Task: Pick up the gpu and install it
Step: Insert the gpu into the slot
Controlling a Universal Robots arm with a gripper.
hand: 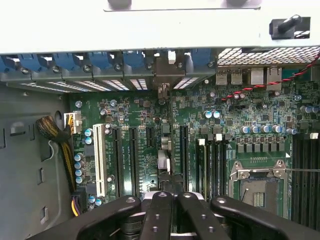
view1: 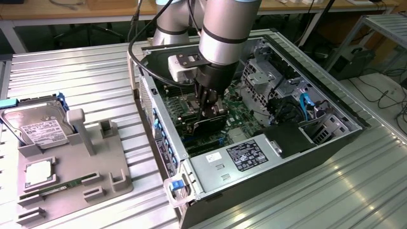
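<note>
The arm reaches down into the open case (view1: 305,95), which lies on its side on the ribbed metal table (view1: 83,71). The claw (view1: 208,107) hangs low over the motherboard (view1: 239,112) and is shut, empty, over the gpu (view1: 210,125), which stands edge-down. In the exterior view the card's dark body shows just under the fingers, just above or at the board; whether it is seated I cannot tell.

In the wrist view the black fingers (hand: 161,215) press together with the card's thin top edge (hand: 165,162) running away beyond them, straight along the board toward the rear slot brackets (hand: 115,62). That edge lies between two black expansion slots (hand: 134,155), with a white slot (hand: 99,160) further off and a bundle of yellow and black wires (hand: 62,132) beyond it.

Room is tight. The case walls ring the arm. The power supply (view1: 245,155) sits near the card toward the exterior view's bottom, and the drive cage (view1: 267,76) with blue cables (view1: 304,107) is at the exterior view's right. The empty CPU socket (hand: 257,192) lies just beside the claw.

Well apart, at the exterior view's left, a grey holder (view1: 70,176) carries a hard drive (view1: 38,126), a CPU (view1: 39,174) and a RAM stick (view1: 60,188).
</note>
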